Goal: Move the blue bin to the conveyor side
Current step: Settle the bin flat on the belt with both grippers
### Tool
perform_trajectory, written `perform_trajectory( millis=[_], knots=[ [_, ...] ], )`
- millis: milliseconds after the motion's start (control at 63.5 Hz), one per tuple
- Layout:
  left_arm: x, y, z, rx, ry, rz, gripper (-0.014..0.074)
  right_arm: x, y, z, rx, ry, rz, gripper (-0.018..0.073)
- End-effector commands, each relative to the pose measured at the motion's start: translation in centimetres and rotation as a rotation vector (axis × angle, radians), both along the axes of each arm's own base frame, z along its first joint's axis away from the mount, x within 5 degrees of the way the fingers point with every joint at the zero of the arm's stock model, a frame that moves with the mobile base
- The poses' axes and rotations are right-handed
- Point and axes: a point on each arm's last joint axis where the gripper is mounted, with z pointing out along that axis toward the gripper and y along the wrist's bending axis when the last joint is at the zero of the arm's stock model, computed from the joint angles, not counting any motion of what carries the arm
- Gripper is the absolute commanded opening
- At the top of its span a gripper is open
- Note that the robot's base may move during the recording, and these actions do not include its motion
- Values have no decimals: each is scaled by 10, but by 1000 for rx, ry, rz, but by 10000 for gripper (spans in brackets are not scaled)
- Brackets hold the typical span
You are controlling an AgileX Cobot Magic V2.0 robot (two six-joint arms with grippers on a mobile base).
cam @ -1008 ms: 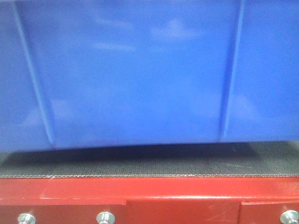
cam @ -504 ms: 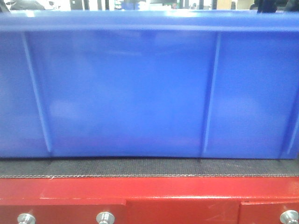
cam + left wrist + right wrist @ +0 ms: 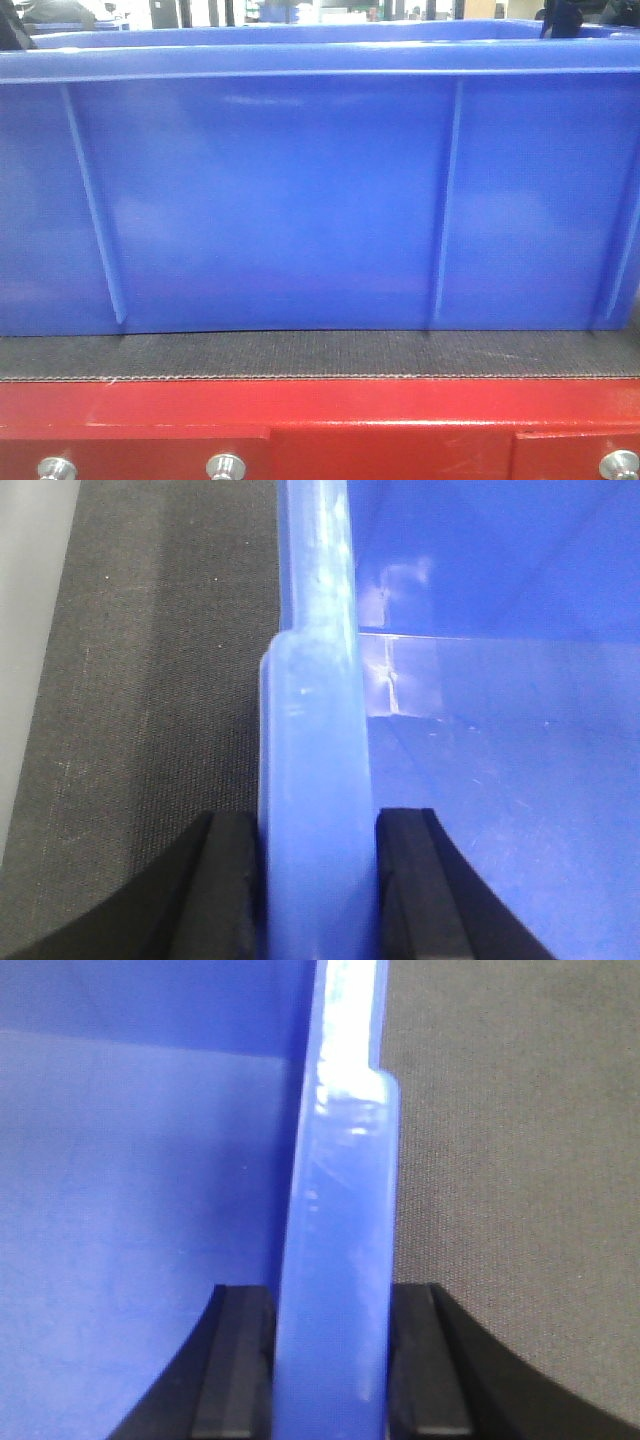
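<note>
The blue bin (image 3: 280,200) fills the front view and sits flat on the conveyor belt (image 3: 300,355), close to its near edge. My left gripper (image 3: 312,825) is shut on the bin's left rim (image 3: 308,710), with one finger outside over the belt (image 3: 150,680) and one inside the bin. My right gripper (image 3: 333,1300) is shut on the bin's right rim (image 3: 340,1160) in the same way, with the belt (image 3: 510,1160) on its outer side. The bin's inside looks empty in both wrist views.
The conveyor's red frame (image 3: 300,405) with silver bolts (image 3: 225,466) runs along the bottom of the front view. A pale grey strip (image 3: 30,630) borders the belt's far left. Blurred room background shows above the bin's rim.
The bin has come down from a raised, tilted pose above the belt and now rests level on it. Its top rim has come into the front view.
</note>
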Motion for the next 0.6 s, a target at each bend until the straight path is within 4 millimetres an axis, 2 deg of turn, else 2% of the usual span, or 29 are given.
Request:
perform_trajectory(
  millis=[0, 63, 142, 189, 252, 409, 583],
  knots=[
    [3, -8, 11, -54, -71, 1, 120, 4, 6, 8, 43, -68, 23, 182],
    [3, -8, 11, -54, -71, 1, 252, 4, 6, 8, 42, -67, 23, 312],
    [3, -8, 12, -54, -78, 2, 409, 3, 6, 8, 42, -65, 23, 403],
    [3, -8, 14, -54, -83, 2, 511, 3, 6, 10, 40, -60, 22, 417],
    [3, -8, 21, -54, -94, -2, 601, 3, 6, 16, 39, -58, 20, 412],
    [-3, -8, 47, -47, -156, -10, 598, 0, 5, 40, 45, -77, 15, 412],
    [-19, -7, 92, -22, -273, -19, 596, -12, 1, 77, 65, -141, 11, 412]
  ],
)
